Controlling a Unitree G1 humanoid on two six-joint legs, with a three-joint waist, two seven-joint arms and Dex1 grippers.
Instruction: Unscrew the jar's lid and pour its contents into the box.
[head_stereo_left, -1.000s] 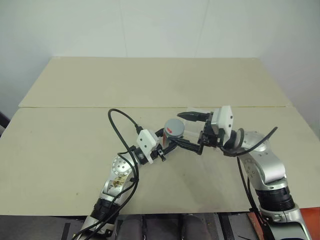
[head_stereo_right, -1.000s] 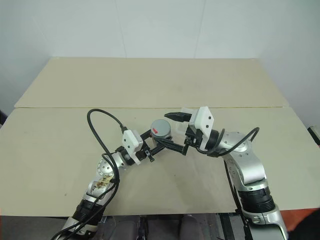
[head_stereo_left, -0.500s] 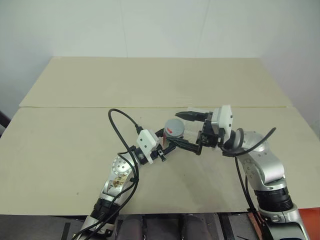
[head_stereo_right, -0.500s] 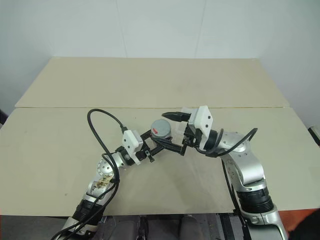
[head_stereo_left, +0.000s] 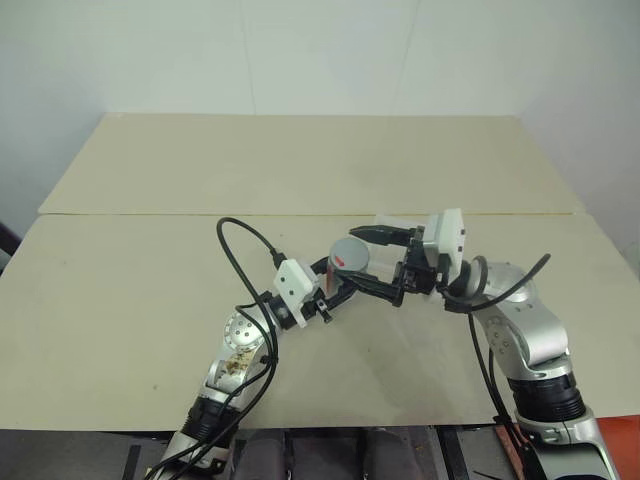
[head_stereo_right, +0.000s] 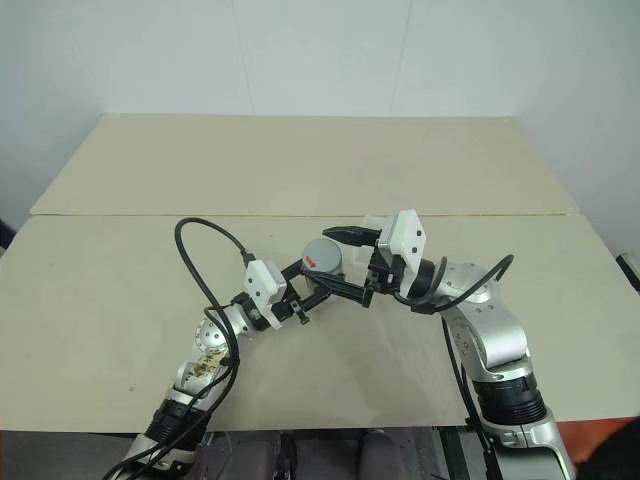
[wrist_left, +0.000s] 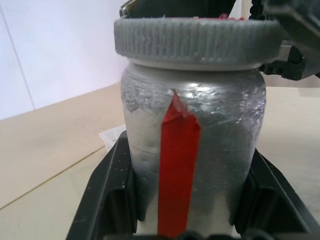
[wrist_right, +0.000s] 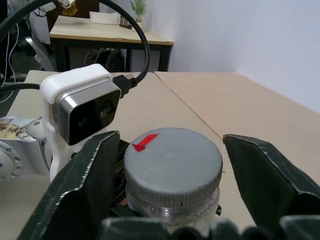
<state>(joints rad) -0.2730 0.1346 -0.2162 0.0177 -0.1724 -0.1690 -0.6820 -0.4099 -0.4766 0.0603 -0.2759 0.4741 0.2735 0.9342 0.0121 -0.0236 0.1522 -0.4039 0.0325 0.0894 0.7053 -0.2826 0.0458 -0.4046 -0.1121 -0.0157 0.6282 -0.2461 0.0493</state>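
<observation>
Gripping the small silvery-clear jar with its red label stripe (wrist_left: 192, 165) firmly, our left gripper (head_stereo_left: 335, 290) holds it upright above the beige table (head_stereo_left: 140, 270). The ribbed grey round lid (wrist_right: 172, 161) is still seated. Our right gripper (wrist_right: 180, 170) straddles it, fingers (wrist_right: 85, 175) apart and seemingly not yet touching. We should centre, clamp evenly on the ribbing, then twist without tilting. The clear plastic box (head_stereo_left: 395, 222) seems to lie just behind.
</observation>
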